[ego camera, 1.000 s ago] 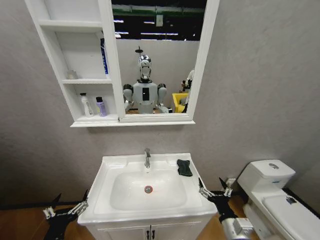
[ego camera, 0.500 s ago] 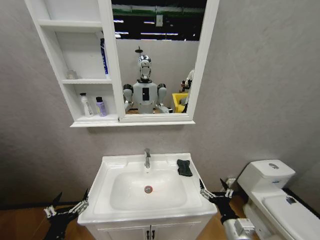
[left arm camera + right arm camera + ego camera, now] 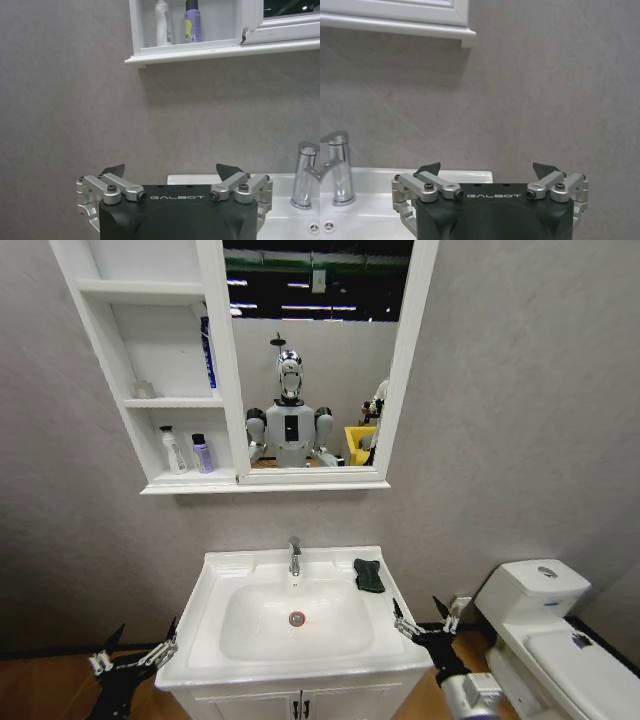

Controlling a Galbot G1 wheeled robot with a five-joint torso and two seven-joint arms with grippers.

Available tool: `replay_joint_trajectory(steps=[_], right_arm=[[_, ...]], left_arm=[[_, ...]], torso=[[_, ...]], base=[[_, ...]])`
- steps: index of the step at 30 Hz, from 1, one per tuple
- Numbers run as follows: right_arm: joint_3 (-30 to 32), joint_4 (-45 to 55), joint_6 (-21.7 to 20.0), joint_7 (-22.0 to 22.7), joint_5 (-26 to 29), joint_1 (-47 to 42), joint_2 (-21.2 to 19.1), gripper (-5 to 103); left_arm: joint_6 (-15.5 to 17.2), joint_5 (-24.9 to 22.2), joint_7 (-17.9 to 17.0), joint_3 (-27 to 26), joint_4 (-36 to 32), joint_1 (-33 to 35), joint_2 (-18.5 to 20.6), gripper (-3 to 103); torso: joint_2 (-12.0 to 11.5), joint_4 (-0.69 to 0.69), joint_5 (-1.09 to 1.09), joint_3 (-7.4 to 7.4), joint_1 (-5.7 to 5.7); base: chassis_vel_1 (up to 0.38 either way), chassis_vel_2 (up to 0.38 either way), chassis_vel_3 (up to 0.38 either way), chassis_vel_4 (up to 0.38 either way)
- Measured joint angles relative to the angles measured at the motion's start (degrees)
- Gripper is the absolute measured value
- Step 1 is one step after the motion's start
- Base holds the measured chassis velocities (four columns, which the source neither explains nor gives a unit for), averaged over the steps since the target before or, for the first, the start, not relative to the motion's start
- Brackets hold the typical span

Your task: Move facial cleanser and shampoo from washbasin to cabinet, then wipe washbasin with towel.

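A: Fingers first. Both sets are spread wide and hold nothing. The right gripper (image 3: 422, 619) sits low off the washbasin's (image 3: 210, 640) right edge; the left gripper (image 3: 132, 653) sits low off its left edge.

B: Why so low and wide?

A: I read it as a ready stance: jaws apart, clear of the rim, so either arm can rise and reach in without knocking anything.

B: And the things to be moved?

A: The towel (image 3: 369, 575), a dark bunched cloth, lies on the washbasin's back right corner, beside the faucet (image 3: 294, 555), nearer the right gripper. That arm looks the natural one for it.

B: The bottles?

A: A white bottle (image 3: 174, 451) and a purple bottle (image 3: 202, 453) stand upright, side by side, in the bottom compartment of the cabinet (image 3: 150, 370), toward its front edge. So the moving part seems done.

B: The bowl?

A: Bare around the drain (image 3: 297, 618). Wiping appears to be what remains, and the towel is untouched.
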Motion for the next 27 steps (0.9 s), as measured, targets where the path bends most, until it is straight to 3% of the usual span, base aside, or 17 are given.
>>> replay_joint_trajectory(steps=[2, 6, 7, 11, 14, 17, 22, 27], right_arm=[[0.01, -0.99, -0.38, 0.49, 0.36, 1.07, -0.51, 100], [0.66, -6.60, -2.85, 5.96, 4.14, 6.07, -4.16, 100], [0.50, -9.15, -3.51, 7.39, 5.43, 7.94, -5.30, 100], [-1.05, -13.38, -5.51, 7.97, 7.32, 12.23, -7.29, 100], [-4.96, -18.27, -10.46, 8.95, 12.47, 19.73, -9.93, 100], [-7.57, -22.19, -10.76, 9.28, 13.88, 24.54, -11.27, 100], [-12.31, -30.82, -12.46, 12.00, 18.19, 32.01, -12.63, 100], [-17.97, -38.74, -17.09, 17.58, 24.11, 40.11, -12.54, 100]], left_arm=[[0.01, 0.00, 0.00, 0.00, 0.00, -0.01, 0.00, 100], [0.03, -0.03, -0.01, 0.01, 0.01, -0.02, 0.01, 100], [0.03, -0.03, -0.01, 0.00, 0.01, -0.02, 0.01, 100], [0.05, -0.04, -0.01, 0.00, 0.01, -0.02, 0.01, 100], [0.06, -0.04, 0.00, 0.01, 0.01, -0.01, 0.02, 100], [0.06, -0.04, 0.00, 0.01, 0.01, -0.01, 0.02, 100], [0.06, -0.04, -0.01, 0.01, 0.01, -0.01, 0.02, 100], [0.06, -0.05, -0.01, 0.01, 0.01, -0.01, 0.02, 100]], torso=[[0.00, 0.00, 0.00, 0.00, 0.00], [0.00, 0.02, -0.01, 0.01, 0.01], [0.00, -0.03, 0.01, 0.00, 0.01], [0.00, 0.00, 0.02, 0.01, 0.01], [-0.01, -0.01, 0.00, 0.01, 0.01], [0.00, 0.05, -0.03, 0.01, 0.01], [-0.01, 0.02, 0.00, 0.01, 0.02], [-0.01, 0.01, -0.01, 0.01, 0.01]], base=[[0.000, 0.000, 0.000, 0.000], [0.000, 0.000, 0.000, 0.000], [0.000, 0.000, 0.000, 0.000], [0.000, 0.000, 0.000, 0.000], [0.000, 0.000, 0.000, 0.000], [0.000, 0.000, 0.000, 0.000], [0.000, 0.000, 0.000, 0.000], [0.000, 0.000, 0.000, 0.000]])
